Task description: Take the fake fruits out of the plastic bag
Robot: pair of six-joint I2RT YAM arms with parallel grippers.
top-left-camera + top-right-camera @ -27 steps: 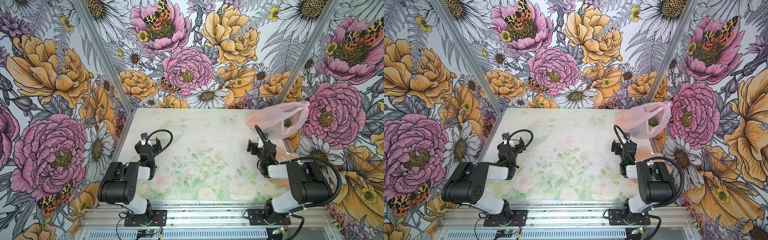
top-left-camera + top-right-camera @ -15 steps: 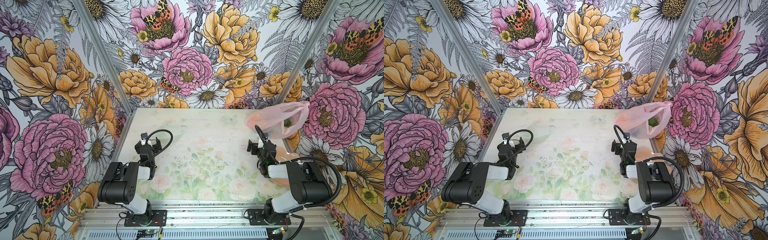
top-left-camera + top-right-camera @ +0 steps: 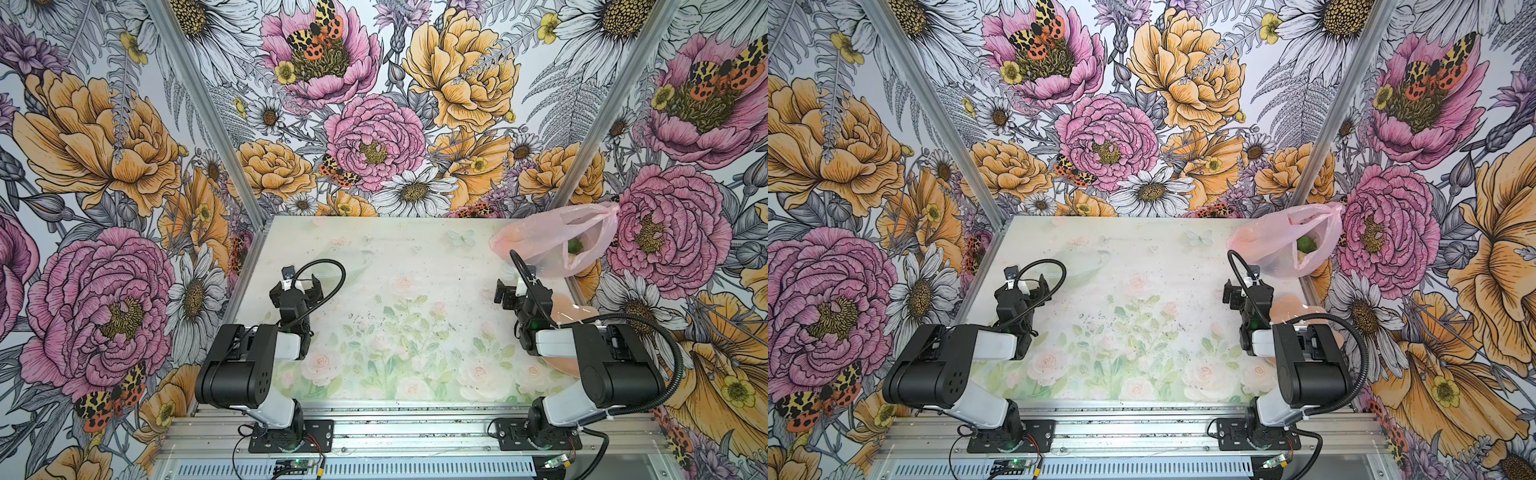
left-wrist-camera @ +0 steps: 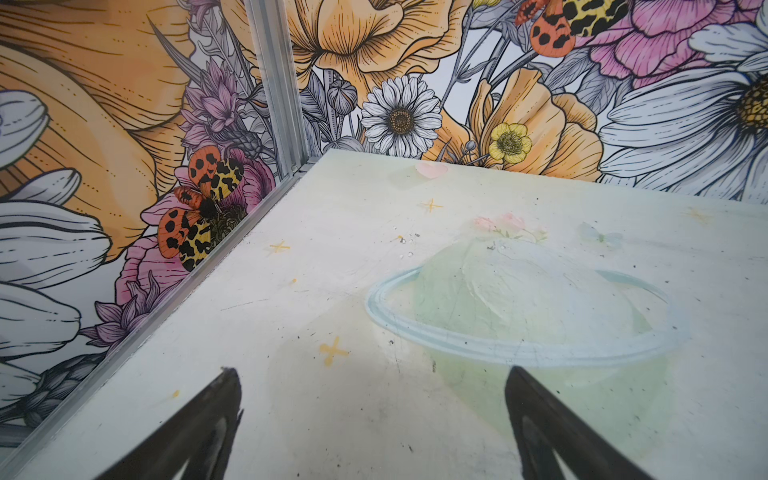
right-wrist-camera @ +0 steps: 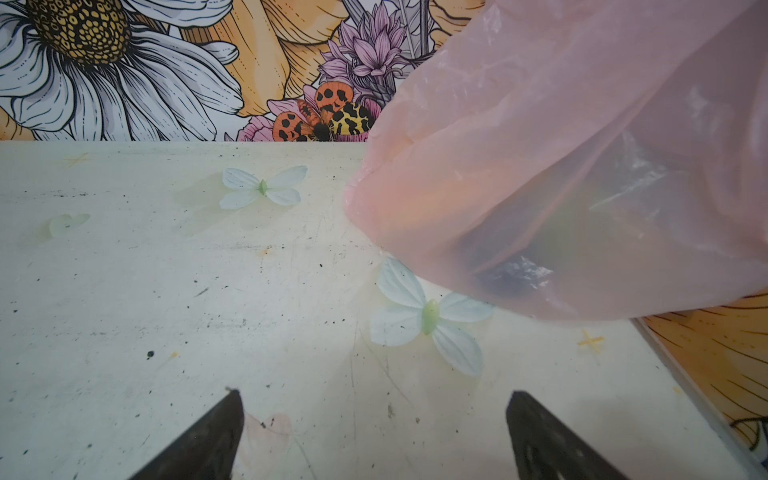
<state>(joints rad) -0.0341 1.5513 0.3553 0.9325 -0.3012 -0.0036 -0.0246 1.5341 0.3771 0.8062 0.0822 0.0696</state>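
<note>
The pink plastic bag [image 3: 548,237] [image 3: 1279,243] lies at the table's far right corner, its mouth against the right wall. One green fake fruit [image 3: 575,246] [image 3: 1307,244] shows through the mouth. In the right wrist view the bag [image 5: 582,158] fills the upper right, and orange, greenish and dark shapes glow dimly through its film. My right gripper [image 3: 512,287] [image 3: 1239,289] [image 5: 374,392] hovers open just short of the bag, with nothing between its fingers. At the table's left side my left gripper [image 3: 297,286] [image 3: 1023,289] [image 4: 372,370] stands open over bare table.
A peach wavy-edged dish [image 3: 571,309] [image 3: 1292,308] lies by the right edge, partly under the right arm. Flower-printed walls close the table [image 3: 395,266] on three sides, with metal posts at the far corners.
</note>
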